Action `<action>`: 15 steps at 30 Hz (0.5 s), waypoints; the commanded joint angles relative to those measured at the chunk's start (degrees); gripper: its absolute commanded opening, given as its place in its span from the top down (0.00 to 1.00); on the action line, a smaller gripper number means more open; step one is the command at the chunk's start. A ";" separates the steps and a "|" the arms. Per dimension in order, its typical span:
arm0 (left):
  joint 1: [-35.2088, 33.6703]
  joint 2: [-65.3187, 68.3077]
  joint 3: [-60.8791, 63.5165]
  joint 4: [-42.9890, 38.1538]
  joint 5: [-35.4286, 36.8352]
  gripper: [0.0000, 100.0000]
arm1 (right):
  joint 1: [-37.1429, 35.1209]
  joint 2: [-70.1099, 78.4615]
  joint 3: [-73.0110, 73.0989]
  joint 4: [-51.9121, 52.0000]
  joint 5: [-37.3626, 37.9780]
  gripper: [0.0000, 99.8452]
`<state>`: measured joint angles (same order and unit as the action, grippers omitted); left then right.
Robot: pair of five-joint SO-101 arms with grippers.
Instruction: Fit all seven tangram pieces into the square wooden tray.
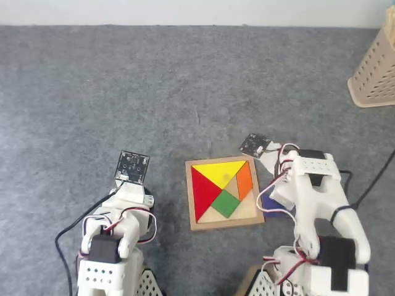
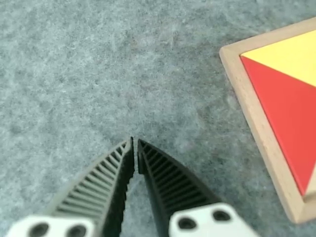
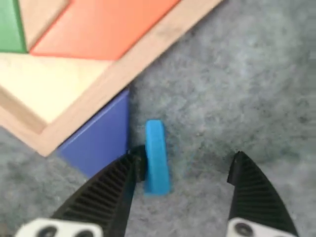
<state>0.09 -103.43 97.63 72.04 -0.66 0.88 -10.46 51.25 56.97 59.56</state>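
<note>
The square wooden tray (image 1: pixel 192 196) lies mid-table with a yellow triangle (image 1: pixel 220 171), a red triangle (image 1: pixel 202 192), an orange piece (image 1: pixel 244 180) and a green square (image 1: pixel 226 203) in it. Its near right part is bare wood. A dark blue piece (image 3: pixel 101 138) lies on the carpet against the tray's outer edge (image 3: pixel 118 74). A light blue piece (image 3: pixel 156 157) stands on edge beside it, between the open fingers of my right gripper (image 3: pixel 185 168), touching one finger. My left gripper (image 2: pixel 134 144) is shut over bare carpet, left of the tray (image 2: pixel 256 128).
A beige perforated basket (image 1: pixel 376 65) stands at the far right edge of the grey carpet. Cables trail by both arm bases. Wide open carpet lies beyond the tray.
</note>
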 commanded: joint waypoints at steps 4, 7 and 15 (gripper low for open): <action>-0.35 -1.23 -1.10 0.35 0.26 0.99 | 0.57 0.31 -0.53 -1.27 -1.49 0.83; -0.35 -1.23 -1.10 0.35 0.26 0.99 | 0.40 0.31 -1.76 -0.92 -4.40 0.94; -0.35 -1.23 -1.10 0.35 0.26 0.99 | -0.13 -0.04 -15.30 10.51 -16.53 0.99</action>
<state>0.09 -103.43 97.63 72.04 -0.66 0.88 -10.11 43.25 62.59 47.25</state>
